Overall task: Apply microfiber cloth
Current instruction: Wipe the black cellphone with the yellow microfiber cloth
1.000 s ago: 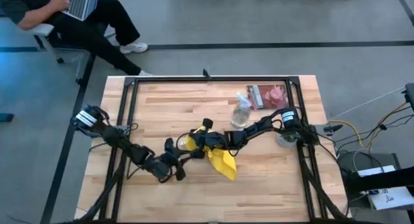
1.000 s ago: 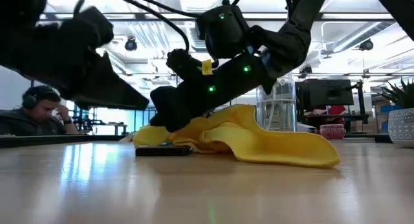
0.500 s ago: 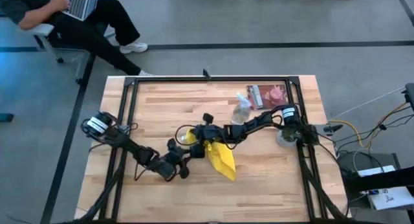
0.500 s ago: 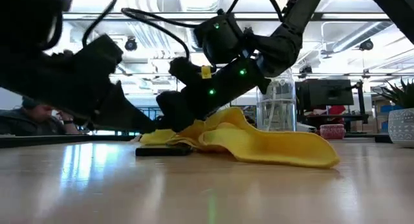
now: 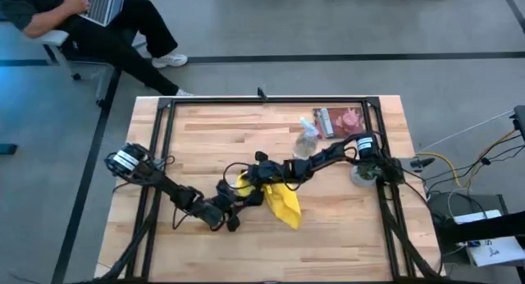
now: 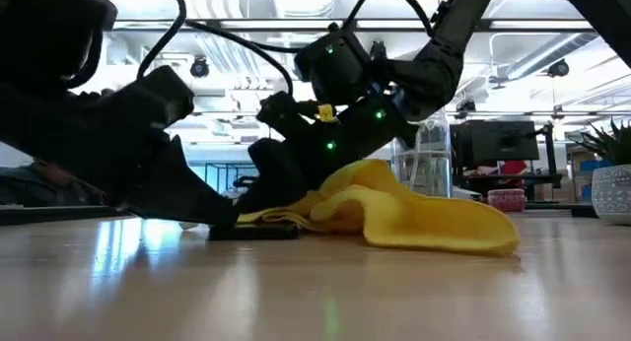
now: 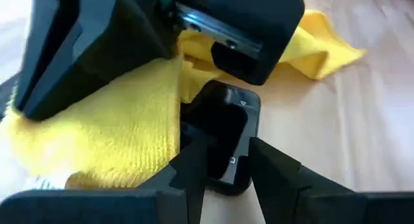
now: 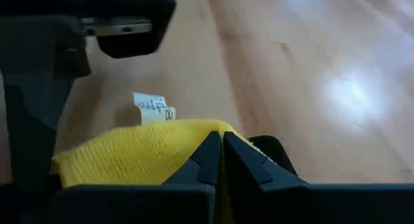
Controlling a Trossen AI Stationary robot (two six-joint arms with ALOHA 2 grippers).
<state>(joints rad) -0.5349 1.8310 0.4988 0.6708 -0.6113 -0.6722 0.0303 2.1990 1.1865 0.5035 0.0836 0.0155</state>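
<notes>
The yellow microfiber cloth (image 5: 283,203) lies crumpled near the table's middle, its left part over a black phone (image 7: 223,130) that lies flat on the wood. My right gripper (image 8: 217,153) reaches in from the right and is shut on the cloth's left part. My left gripper (image 7: 226,162) comes in low from the left. Its fingers are a little apart over the phone's near end. In the low view the cloth (image 6: 424,218) humps up behind the phone (image 6: 258,231) and trails right. My left gripper has both fingertips (image 7: 197,156) over the phone's end nearest to it (image 7: 226,179), coming in low from the table's left; whether they rest on it I cannot tell. My right gripper pinches a bunched fold of the cloth (image 8: 194,136) between its shut fingers, slanting down from the right. That part rests over the phone, and the cloth's other end (image 6: 473,233) lies slack on the table.
A clear spray bottle (image 5: 306,143) stands behind the cloth, with a flat packet (image 5: 340,120) farther back and a grey round thing (image 5: 361,176) at the right. Black frame rails (image 5: 164,136) run along the table's sides. A person (image 5: 90,21) sits beyond the far left corner.
My right gripper has hardly moved, and the cloth's right end stayed where it was. My left gripper has moved right and down toward the phone's end.
</notes>
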